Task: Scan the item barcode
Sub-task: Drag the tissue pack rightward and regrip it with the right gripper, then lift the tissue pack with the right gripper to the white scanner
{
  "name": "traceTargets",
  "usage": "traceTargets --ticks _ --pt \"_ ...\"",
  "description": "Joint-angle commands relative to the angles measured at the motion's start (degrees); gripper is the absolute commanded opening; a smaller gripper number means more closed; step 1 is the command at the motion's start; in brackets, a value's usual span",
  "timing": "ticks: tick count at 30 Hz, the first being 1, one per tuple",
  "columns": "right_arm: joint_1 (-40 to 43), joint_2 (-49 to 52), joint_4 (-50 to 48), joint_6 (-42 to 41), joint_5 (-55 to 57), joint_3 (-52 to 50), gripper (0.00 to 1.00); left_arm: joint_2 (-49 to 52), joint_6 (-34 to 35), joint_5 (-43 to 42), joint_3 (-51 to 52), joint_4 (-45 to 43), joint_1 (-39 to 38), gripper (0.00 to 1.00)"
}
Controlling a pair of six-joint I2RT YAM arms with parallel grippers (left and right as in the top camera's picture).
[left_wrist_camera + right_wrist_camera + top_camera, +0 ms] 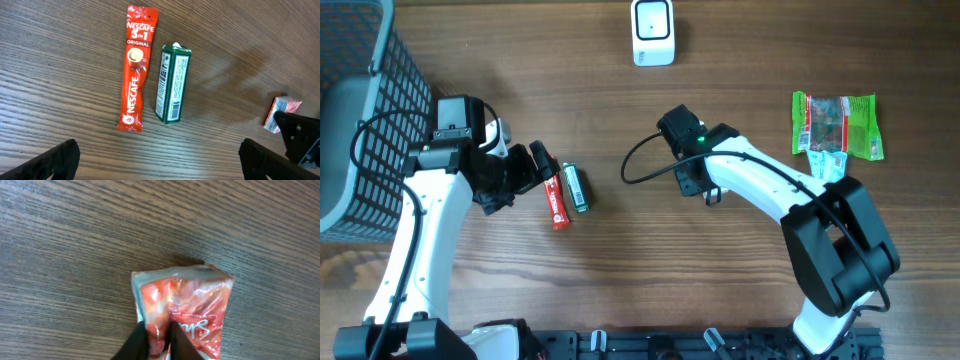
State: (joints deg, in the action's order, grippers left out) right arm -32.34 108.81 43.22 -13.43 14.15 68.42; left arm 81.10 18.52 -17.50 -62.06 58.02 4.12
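Overhead, the left gripper [532,175] stands spread wide beside a coffee stick [556,203], and the right gripper [703,188] reaches down mid-table. In the left wrist view, the packet [280,112] is held in the right gripper. The right wrist view shows its glossy red-orange wrapper, with the near edge pinched between the fingers [135,341].

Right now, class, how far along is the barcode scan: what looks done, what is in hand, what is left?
Done: nothing shows a finished scan. In hand: the right tool pinches the pink packet. Left: presenting it to the white scanner at the far edge. The left tool hangs open above the Nescafe stick and green box, touching neither.
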Motion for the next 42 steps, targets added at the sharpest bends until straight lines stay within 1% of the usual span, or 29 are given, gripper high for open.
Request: traceTargets --ticks 1,3,6,8,10,13,16,17,21,24,25,26,28,30,32,35,37,42 --pt "0.04 0.46 0.55 -0.09 -1.27 -1.36 0.04 -0.61 -0.11 -0.48 0.15 -0.02 -0.15 1.00" --pt "0.15 -0.39 0.85 -0.09 -1.27 -0.74 0.04 -0.61 -0.09 -0.48 0.15 -0.02 -0.15 1.00" --pt "0.15 -5.84 4.04 -0.02 -2.73 3.39 0.04 -0.61 -0.09 -0.48 0.15 0.00 -0.15 1.00" --pt "0.39 -11.67 8.31 0.70 -11.45 7.06 0.04 -0.61 -0.09 -0.48 0.15 -0.02 -0.15 1.00" --pt "1.75 -15.28 13.18 1.46 -22.75 10.25 0.04 -0.61 -0.09 -0.48 0.15 -0.02 -0.15 1.00" --pt "7.19 -17.31 17.51 3.39 -41.11 13.70 0.04 -0.61 -0.09 -0.48 0.15 -0.02 -0.15 1.00" --pt "11.67 -17.09 20.13 3.34 -48.70 16.17 0.04 -0.61 -0.09 -0.48 0.15 -0.02 -0.15 1.00" --pt "12.48 -16.90 21.27 3.28 -48.81 17.79 0.04 -0.61 -0.09 -0.48 0.15 0.00 -0.15 1.00" --pt "13.99 -14.03 26.69 2.73 -48.76 32.06 0.04 -0.61 -0.09 -0.48 0.15 0.00 -0.15 1.00" --pt "13.99 -7.72 31.28 1.44 -48.81 47.12 0.04 -0.61 -0.09 -0.48 0.15 -0.02 -0.15 1.00" --pt "13.99 -3.69 31.95 0.70 -49.20 52.92 0.04 -0.61 -0.09 -0.48 0.15 -0.02 -0.15 1.00" --pt "13.99 -0.57 31.91 0.13 -51.17 56.08 0.04 -0.61 -0.09 -0.48 0.15 -0.02 -0.15 1.00" --pt "14.05 4.79 28.52 -0.96 -53.37 58.77 0.04 -0.61 -0.09 -0.48 0.15 -0.02 -0.15 1.00" --pt "14.05 9.33 21.27 -3.19 -53.33 58.86 0.04 -0.61 -0.09 -0.48 0.15 -0.02 -0.15 1.00" --pt "14.05 14.56 11.96 -3.82 -54.84 58.86 0.04 -0.61 -0.09 -0.48 0.15 -0.02 -0.15 1.00" --pt "14.45 20.28 0.61 -9.84 -54.58 58.86 0.04 -0.61 -0.09 -0.48 0.15 0.00 -0.15 1.00" --pt "15.15 24.28 -8.81 -15.34 -54.58 58.84 0.04 -0.61 -0.09 -0.48 0.15 0.00 -0.15 1.00" --pt "17.84 32.63 -25.40 -26.71 -60.06 58.80 0.04 -0.61 -0.09 -0.48 0.15 0.00 -0.15 1.00"
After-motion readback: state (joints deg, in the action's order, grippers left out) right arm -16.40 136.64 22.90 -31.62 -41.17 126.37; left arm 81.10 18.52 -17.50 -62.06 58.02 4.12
